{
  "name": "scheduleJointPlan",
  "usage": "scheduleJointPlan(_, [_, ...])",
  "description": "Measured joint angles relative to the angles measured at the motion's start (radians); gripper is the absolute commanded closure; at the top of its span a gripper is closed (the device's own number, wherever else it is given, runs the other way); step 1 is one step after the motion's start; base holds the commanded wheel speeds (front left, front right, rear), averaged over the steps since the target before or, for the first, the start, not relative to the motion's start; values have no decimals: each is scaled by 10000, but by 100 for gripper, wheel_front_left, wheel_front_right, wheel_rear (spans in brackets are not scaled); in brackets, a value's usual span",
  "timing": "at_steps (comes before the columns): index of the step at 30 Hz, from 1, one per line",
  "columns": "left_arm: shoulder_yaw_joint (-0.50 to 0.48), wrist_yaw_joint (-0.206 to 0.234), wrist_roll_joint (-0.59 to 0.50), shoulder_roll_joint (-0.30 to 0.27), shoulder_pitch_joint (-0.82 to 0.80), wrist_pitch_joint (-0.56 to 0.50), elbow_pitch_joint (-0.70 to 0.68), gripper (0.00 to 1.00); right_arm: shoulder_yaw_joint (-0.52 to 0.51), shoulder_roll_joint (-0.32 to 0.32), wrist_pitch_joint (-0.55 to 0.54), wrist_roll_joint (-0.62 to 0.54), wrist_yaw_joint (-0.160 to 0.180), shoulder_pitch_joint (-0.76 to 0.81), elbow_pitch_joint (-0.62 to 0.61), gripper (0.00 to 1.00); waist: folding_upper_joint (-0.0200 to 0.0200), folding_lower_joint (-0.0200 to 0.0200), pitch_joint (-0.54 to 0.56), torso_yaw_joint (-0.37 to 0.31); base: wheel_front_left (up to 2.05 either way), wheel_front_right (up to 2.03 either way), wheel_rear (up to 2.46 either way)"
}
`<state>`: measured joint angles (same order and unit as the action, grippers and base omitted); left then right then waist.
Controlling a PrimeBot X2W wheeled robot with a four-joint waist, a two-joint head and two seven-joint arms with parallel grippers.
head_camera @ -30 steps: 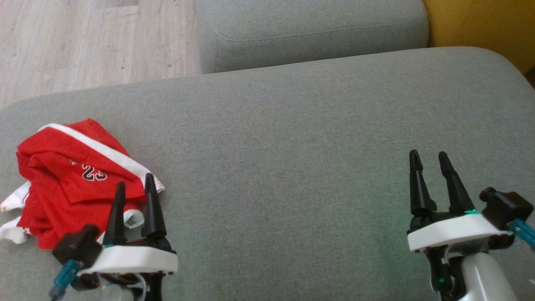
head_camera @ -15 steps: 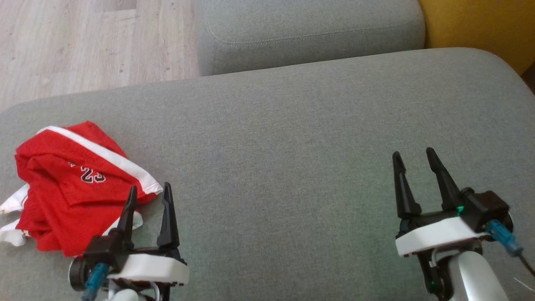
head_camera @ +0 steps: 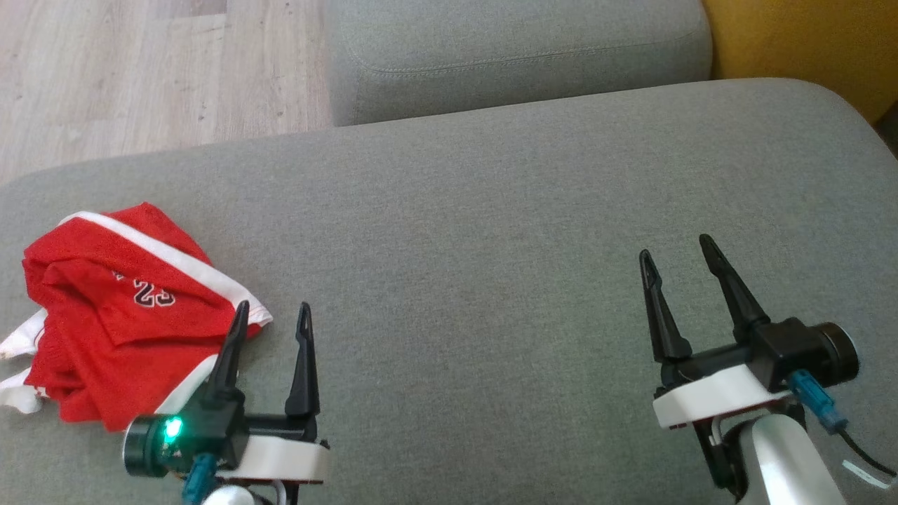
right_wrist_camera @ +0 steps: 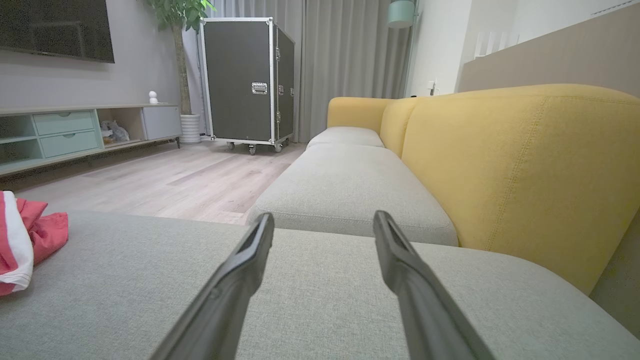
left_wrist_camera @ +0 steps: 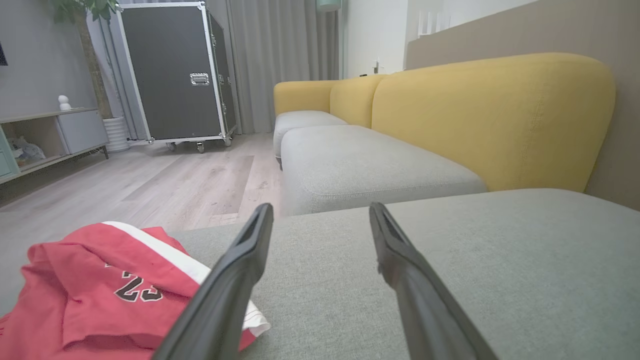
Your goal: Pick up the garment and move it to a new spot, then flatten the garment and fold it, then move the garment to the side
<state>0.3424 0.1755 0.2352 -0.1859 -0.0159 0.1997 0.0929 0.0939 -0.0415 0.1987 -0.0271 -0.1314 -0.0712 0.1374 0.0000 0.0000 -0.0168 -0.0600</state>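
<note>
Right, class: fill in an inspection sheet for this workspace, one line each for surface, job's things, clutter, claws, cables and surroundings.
Surface: grey sofa cushion, flat fabric.
Job's things: red garment with white trim and the number 23, crumpled at the robot's left.
Clutter: nothing seen.
Claws: left claw open, empty, beside the garment's hem; right claw open, empty, over the cushion.
Cables: blue-plugged cables, one at each wrist.
Surroundings: wood floor, yellow backrest, black wheeled flight case.

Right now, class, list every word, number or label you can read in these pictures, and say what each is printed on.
"23": on the crumpled red garment, dark digits edged white.
Marks just above that number: lost in a fold, unreadable.
No other text can be read.
</note>
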Motion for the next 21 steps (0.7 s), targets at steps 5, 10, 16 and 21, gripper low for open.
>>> scheduleJointPlan(5, [-245,-366,410,222,15,132,-362,0,29,-2,130,245,0,-8,-4,0,0,0,-17,-5,0,0,0])
scheduleJointPlan(10, [-941,-1039,566,694,236,263,-435,0,84,-4,284,1559,0,1,196,0,0,0,-32,-27,0,0,0])
scheduleJointPlan(16, [-1628,-1885,161,1127,608,499,29,0,531,-19,493,2117,0,6,872,0,0,0,-18,-83,0,0,0])
scheduleJointPlan(21, [-1802,-2192,-96,1262,639,523,610,0,585,-21,495,2031,0,4,1110,0,0,0,3,-72,0,0,0])
